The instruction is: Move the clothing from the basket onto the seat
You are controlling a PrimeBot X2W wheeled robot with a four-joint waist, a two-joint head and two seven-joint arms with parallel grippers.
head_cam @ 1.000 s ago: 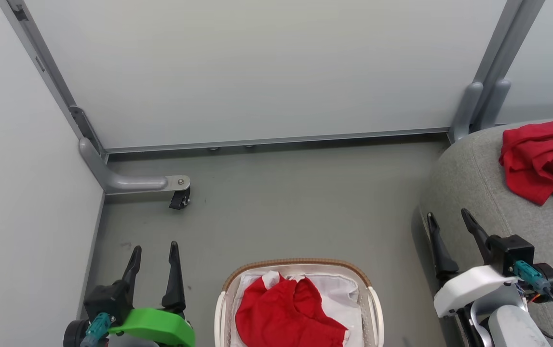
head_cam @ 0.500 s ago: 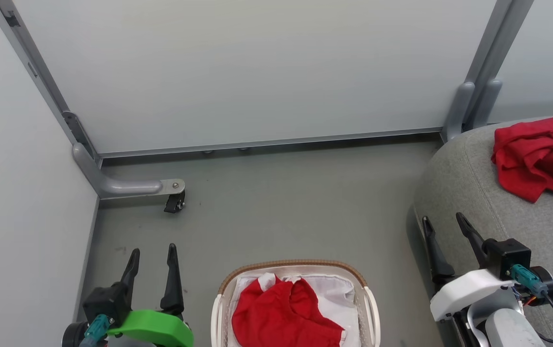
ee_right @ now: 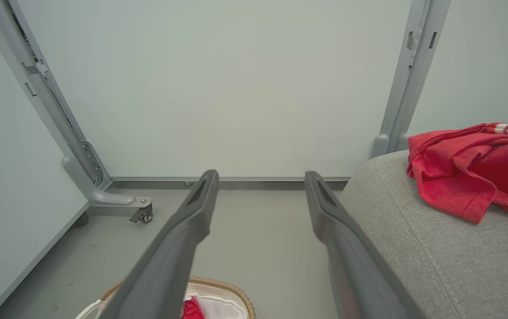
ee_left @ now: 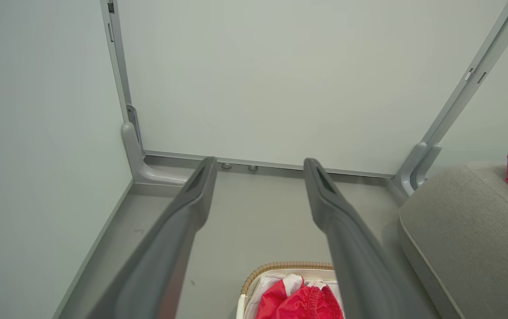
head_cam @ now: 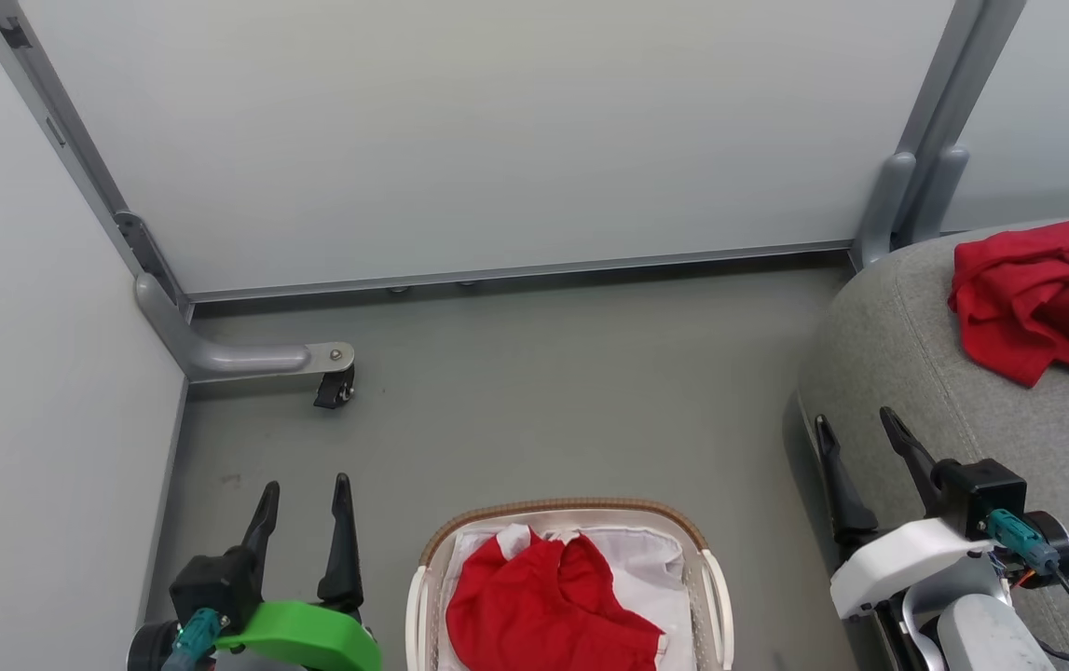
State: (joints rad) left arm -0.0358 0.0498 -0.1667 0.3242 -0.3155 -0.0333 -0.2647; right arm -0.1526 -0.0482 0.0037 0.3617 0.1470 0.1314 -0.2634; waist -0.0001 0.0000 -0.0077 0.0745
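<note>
Closest to me, the white basket sits on the grey floor at the bottom edge of my head view. One red shirt is bunched on its white liner, toward the basket's left side. My left gripper hangs just left of the basket, fingers spread and empty. My right gripper is further off on the other side, fingers likewise apart and empty, in front of the rounded near edge of the grey seat. So the shirt lies below and to the right of the left gripper, and I judge that arm the nearer. The heap has no clear long axis. Farther back on the seat, toward its right, the second red shirt is already in place. The pale wall panel stands behind.
</note>
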